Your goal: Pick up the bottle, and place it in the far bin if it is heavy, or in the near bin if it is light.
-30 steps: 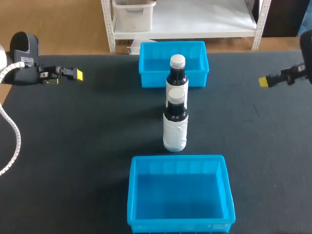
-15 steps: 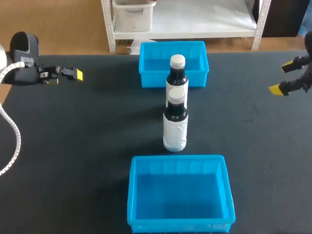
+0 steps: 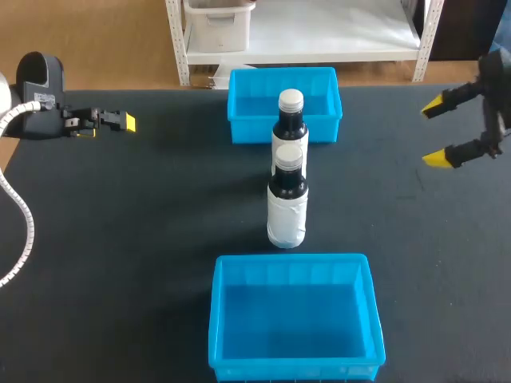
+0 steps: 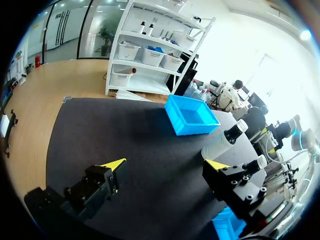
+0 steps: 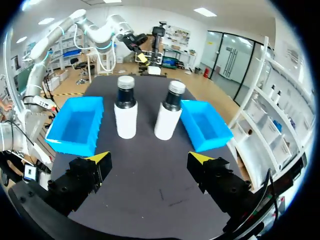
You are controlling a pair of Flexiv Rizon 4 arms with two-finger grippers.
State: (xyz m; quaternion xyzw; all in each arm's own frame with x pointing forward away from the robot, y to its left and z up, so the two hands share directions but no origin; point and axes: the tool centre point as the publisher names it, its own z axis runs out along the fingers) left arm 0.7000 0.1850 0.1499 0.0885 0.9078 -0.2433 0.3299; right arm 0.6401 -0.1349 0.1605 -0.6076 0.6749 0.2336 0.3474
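Dark, round-bodied bottles stand upright in a line at the table's middle, each wrapped in a smooth white label and topped with a pale ribbed screw cap. The near bottle point(image 3: 287, 211) stands just behind the near bin point(image 3: 217, 319). The far bottle point(image 3: 290, 128) stands apart behind it, close to the far bin point(image 3: 239, 120). Both bins are glossy blue plastic, rectangular and open-topped. The table point(image 3: 144, 223) has a matte black surface. The left gripper point(image 4: 165, 164) hovers over its left side, fingers spread wide around nothing. The right gripper point(image 3: 435, 132) hangs over the right side, yellow tips likewise well apart.
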